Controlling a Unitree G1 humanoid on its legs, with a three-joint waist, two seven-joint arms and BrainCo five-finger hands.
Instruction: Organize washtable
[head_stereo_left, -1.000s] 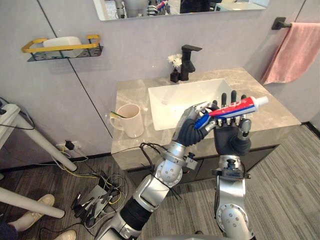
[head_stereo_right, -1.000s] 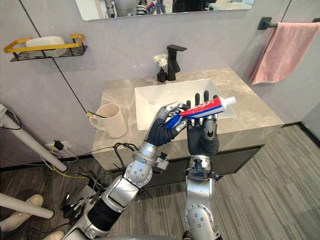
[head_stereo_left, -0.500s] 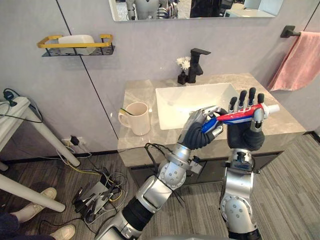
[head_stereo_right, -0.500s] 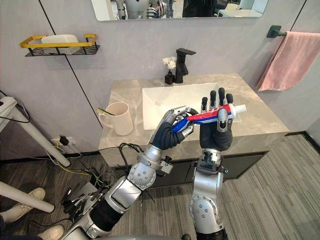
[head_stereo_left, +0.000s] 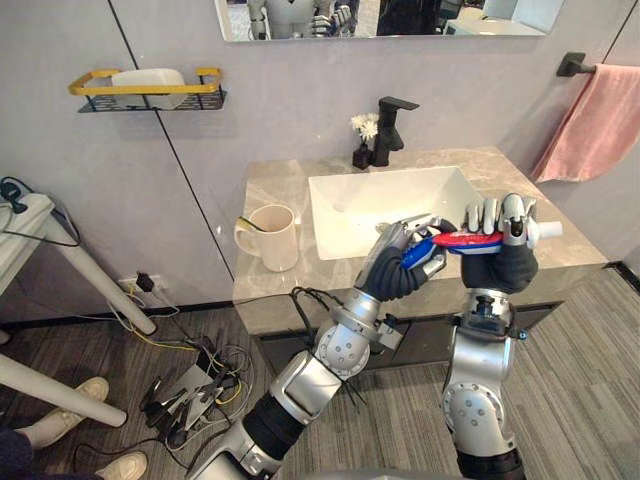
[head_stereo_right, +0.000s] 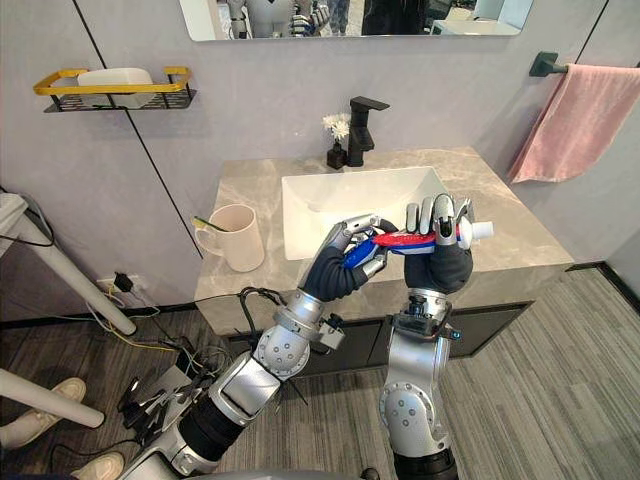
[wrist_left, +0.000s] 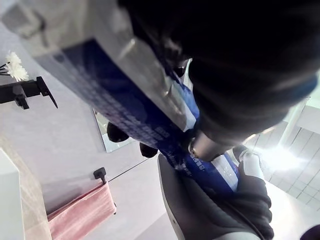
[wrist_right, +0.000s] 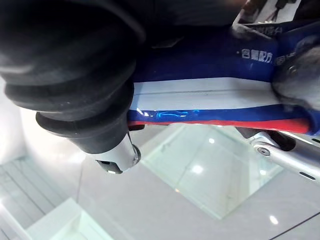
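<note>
Worktop right of the sink lies open, mug blocks the left, faucet and vase the back, and left robot hand and right robot hand clasp the tube over its front.

- Left eye, right eye views: stereo pair on head; looking down on washtable and sink from the front, mid-distance; same scene, slight sideways offset
- Left wrist view: hard against toothpaste tube; facing past it to faucet, pink towel
- Right wrist view: equally close; same tube shared; bright panels beyond
</note>
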